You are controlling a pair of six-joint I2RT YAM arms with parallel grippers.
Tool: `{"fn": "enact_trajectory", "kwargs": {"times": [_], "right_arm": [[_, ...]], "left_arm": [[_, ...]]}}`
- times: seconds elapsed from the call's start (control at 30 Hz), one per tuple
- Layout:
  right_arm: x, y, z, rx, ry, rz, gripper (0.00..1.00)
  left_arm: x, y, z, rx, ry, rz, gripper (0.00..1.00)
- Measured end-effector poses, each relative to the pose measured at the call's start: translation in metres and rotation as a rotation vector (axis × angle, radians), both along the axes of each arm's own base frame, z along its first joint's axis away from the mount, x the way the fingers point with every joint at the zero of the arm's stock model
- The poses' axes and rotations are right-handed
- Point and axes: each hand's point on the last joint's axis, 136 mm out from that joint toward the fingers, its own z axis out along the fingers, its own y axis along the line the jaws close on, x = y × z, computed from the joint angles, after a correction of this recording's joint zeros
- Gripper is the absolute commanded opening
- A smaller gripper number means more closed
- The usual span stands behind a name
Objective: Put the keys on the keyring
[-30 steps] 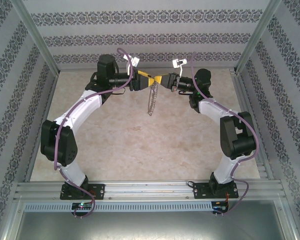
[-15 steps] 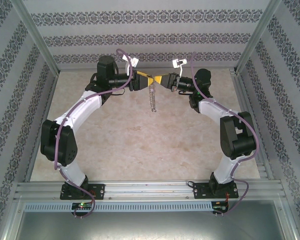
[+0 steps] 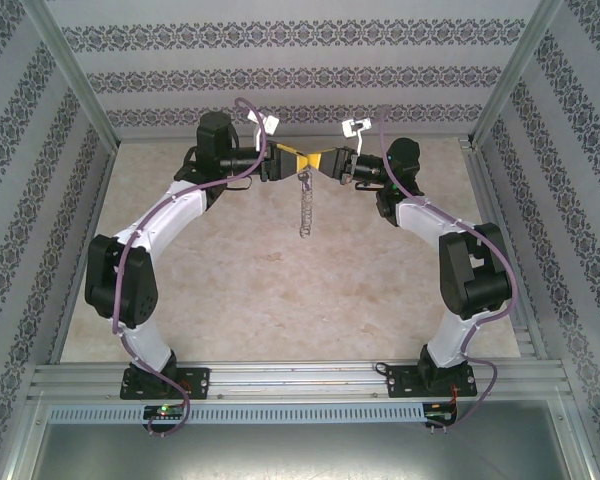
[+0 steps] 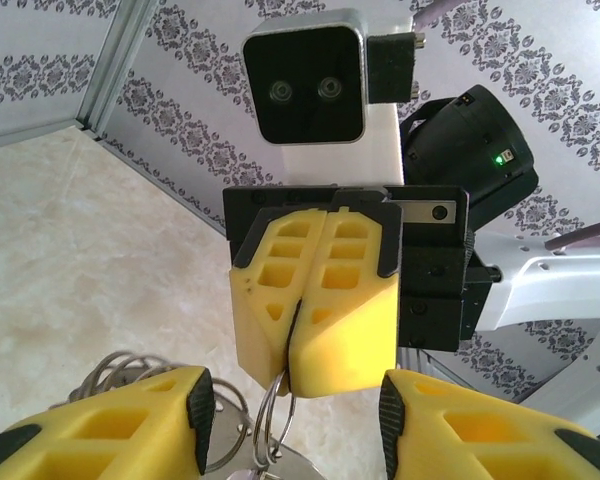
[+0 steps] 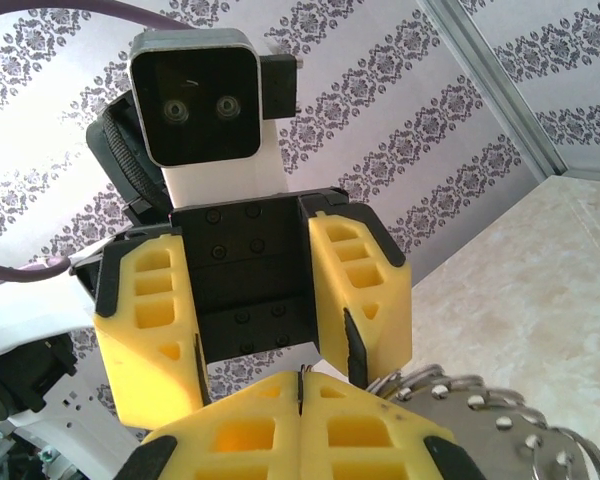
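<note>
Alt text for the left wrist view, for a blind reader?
The right gripper's yellow fingers, pressed shut, face the camera and pinch the thin wire keyring at their tips. The left gripper's own yellow fingers stand apart at the bottom, either side of it, above a pale marbled table; patterned wall behind.

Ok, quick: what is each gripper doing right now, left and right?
Left gripper: open, fingers apart.
Right gripper: closed, pinching the keyring, which hangs below it.
</note>
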Motion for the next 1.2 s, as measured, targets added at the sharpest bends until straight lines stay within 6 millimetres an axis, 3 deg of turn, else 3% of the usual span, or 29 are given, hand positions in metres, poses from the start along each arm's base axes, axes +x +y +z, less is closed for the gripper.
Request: {"fn": "enact_trajectory", "kwargs": {"times": [0.5, 0.87, 0.97, 1.2], "right_arm": [[0.0021, 0.0005, -0.0039, -0.002, 0.009, 0.000, 0.00], [0.0023, 0.0006, -0.0037, -0.002, 0.008, 0.000, 0.00], [0.0024, 0.0007, -0.0040, -0.002, 0.009, 0.000, 0.00], [0.0019, 0.0007, -0.0041, -0.003, 0.008, 0.003, 0.00]], "left_arm": [[-0.0006, -0.0005, -0.0001, -0.004, 0.000, -0.007, 0.29], [-0.0013, -0.0006, -0.0016, -0.005, 0.004, -0.010, 0.26], [-0.0014, -0.0006, -0.0022, -0.003, -0.001, -0.010, 0.18], [-0.0010, -0.0003, -0.0051, 0.004, -0.003, -0.008, 0.12]]}}
